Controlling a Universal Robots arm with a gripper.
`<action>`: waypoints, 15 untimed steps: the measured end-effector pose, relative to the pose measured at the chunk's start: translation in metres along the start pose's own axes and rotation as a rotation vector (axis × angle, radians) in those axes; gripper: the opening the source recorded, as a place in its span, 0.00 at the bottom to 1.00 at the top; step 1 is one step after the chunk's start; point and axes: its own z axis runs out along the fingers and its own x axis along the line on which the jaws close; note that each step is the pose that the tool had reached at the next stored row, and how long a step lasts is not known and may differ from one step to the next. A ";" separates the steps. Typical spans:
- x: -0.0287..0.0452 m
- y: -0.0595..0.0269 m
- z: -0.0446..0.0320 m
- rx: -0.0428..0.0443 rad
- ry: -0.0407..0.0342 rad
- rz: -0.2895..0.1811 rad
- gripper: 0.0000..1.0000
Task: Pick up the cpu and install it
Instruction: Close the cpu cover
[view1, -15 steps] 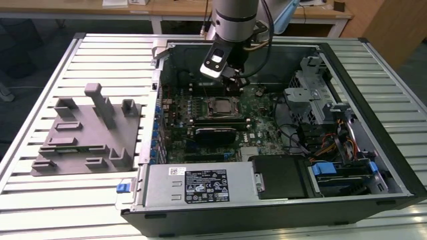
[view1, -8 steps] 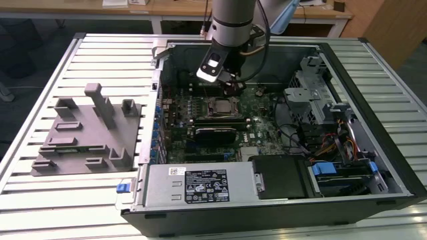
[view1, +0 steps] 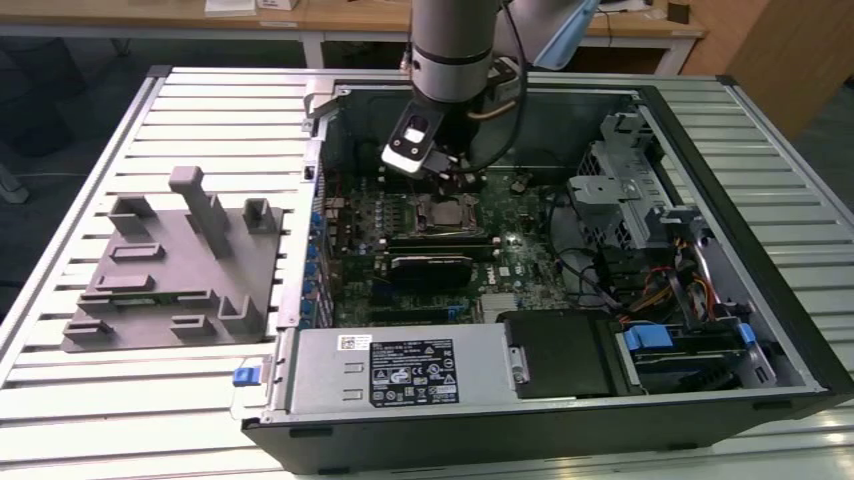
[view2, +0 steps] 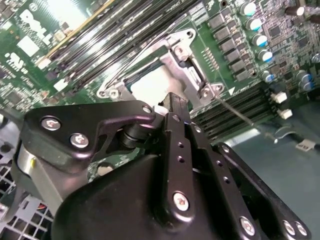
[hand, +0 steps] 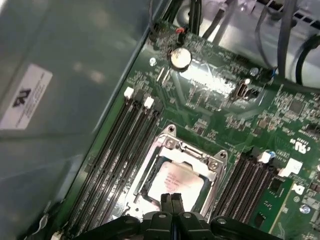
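Observation:
The cpu (hand: 176, 181), a pale silver square chip, lies flat inside the metal socket frame (hand: 214, 161) on the green motherboard (hand: 210, 95). My gripper (hand: 172, 197) hangs just over the chip's edge with its two black fingers pressed together and nothing between them. In the second wrist view the gripper (view2: 175, 98) tip sits at the rim of the cpu (view2: 148, 88), within the socket frame (view2: 186, 52). In the exterior view the gripper (view1: 453, 184) is inside the open computer case, right above the socket (view1: 445, 212).
Long black memory slots (hand: 120, 150) flank the socket on both sides. A grey moulded tray (view1: 174, 265) lies on the slatted table at the exterior view's left. The power supply (view1: 394, 370), drive cage (view1: 627, 190) and cable bundles (view1: 667, 290) crowd the case.

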 end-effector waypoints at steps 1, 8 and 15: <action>0.0005 -0.0013 0.0016 0.0000 0.0000 0.000 0.11; 0.0035 -0.0089 0.0131 -0.0001 0.0002 0.000 0.11; 0.0033 -0.0094 0.0212 -0.0004 0.0006 0.000 0.11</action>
